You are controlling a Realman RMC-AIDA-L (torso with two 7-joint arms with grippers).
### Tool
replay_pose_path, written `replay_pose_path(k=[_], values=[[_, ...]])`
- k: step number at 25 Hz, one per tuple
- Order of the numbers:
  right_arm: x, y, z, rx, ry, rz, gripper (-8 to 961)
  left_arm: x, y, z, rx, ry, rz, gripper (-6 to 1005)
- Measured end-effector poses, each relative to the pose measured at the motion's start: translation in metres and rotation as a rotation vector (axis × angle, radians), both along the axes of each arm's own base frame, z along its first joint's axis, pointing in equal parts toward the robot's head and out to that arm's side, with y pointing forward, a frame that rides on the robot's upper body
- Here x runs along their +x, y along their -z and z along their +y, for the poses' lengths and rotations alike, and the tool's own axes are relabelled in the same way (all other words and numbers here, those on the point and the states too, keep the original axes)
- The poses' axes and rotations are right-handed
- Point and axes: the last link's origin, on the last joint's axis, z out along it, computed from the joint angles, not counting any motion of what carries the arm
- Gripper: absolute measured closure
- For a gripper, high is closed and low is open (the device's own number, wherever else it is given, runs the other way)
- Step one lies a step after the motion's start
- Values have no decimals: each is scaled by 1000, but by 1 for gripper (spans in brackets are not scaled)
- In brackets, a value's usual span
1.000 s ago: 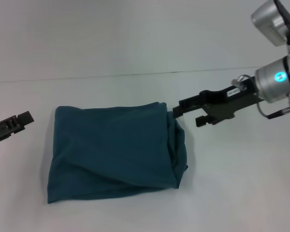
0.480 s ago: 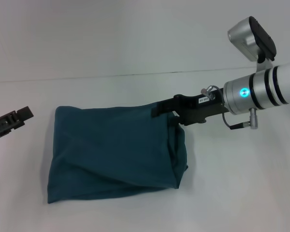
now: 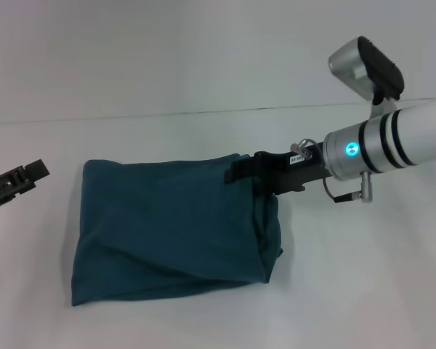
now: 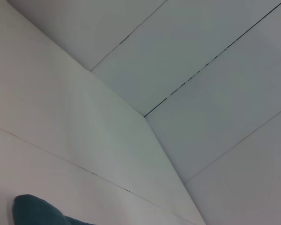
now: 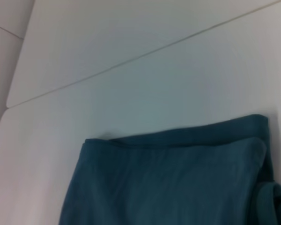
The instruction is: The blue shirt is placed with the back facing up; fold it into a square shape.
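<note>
A: What is staying hidden or cut off here?

B: The right pincer (image 3: 241, 171) is reaching over the far right corner of the blue shirt (image 3: 174, 229), and its dark fingers are blending into the cloth, so I cannot tell whether they are apart, together or pinching fabric. The left pincer (image 3: 14, 183) is sitting at the left edge of the head view, partly cut off; its state is also impossible to tell. The left wrist view is catching only a sliver of the shirt (image 4: 35, 213), and the right wrist view is showing its far edge (image 5: 178, 183) with no fingers.

A: What is differing from a moment ago?

B: The right arm is pushing further in; a second ago its pincer was hanging just beside the corner, now it is overlapping it. The shirt's outline is looking unchanged, and the left pincer is staying put.

A: Counts?

B: One shirt, lying folded into a rough rectangle on the white table (image 3: 349, 291), bunched along its right side. Two pincers.
</note>
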Motion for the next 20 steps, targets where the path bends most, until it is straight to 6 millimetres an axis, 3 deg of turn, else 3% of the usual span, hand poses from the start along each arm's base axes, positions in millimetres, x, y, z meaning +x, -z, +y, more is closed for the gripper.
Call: replay_pose_path(k=[8,17,20], values=[[-5,12,0,25,-3,8,229,-1,5,1,-4,-6,-10,330],[-6,11,0,44,-7,37,267,-1,6,3,-4,-10,-8,331],[-6,10,1,45,-10,37,388,-1,6,3,-4,-10,-8,331]])
